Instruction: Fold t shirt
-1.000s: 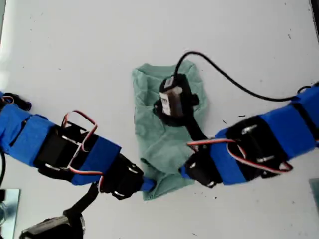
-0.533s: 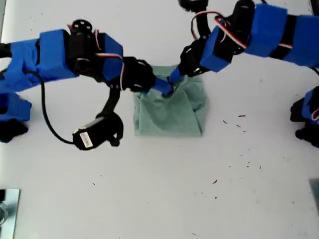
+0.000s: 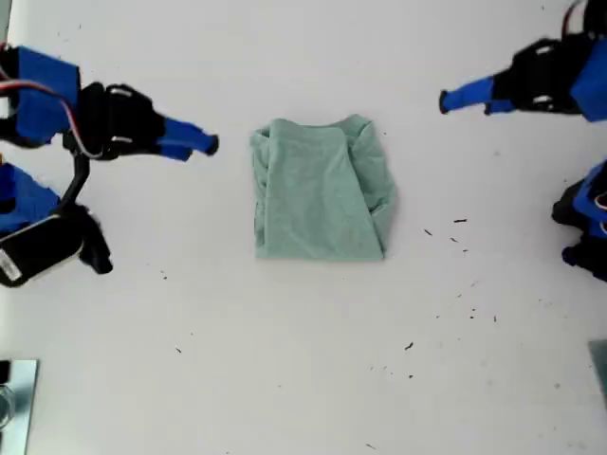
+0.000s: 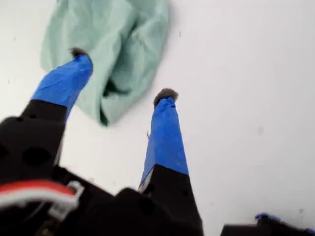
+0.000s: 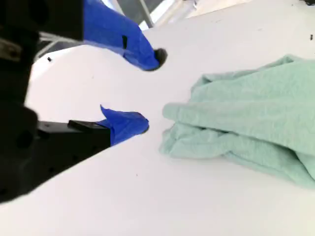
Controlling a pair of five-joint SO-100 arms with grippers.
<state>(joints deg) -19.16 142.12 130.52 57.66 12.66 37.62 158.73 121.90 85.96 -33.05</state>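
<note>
**Folded packet lies free; the loose side is where we could undo it**

The t shirt (image 3: 318,190) lies near the middle of the white table (image 3: 285,379) as a compact, roughly rectangular packet, touched by neither arm. Our first gripper (image 4: 122,74) has its jaws apart with nothing between them. The same is true of our second gripper (image 5: 149,88). In the exterior view one arm tip (image 3: 185,142) sits off the packet toward that view's left and another (image 3: 465,98) well off toward that view's right. The wrist views do not show us which is which.

We judge the main risk to be the side of the packet on the exterior view's right. There the layers are stacked and puckered rather than flat, so the cloth could relax and spring open by itself. If we go in for another fold, a pinch that catches only the top layer would peel it back. A low pass by a fingertip could also drag the soft cloth and skew the whole packet.

The packet's long axis runs from top to bottom of the exterior view, only a little longer than it is wide. Its edges lie nearly square to the frame. We cannot find the neckline, so we cannot tell which end is the collar.
</note>
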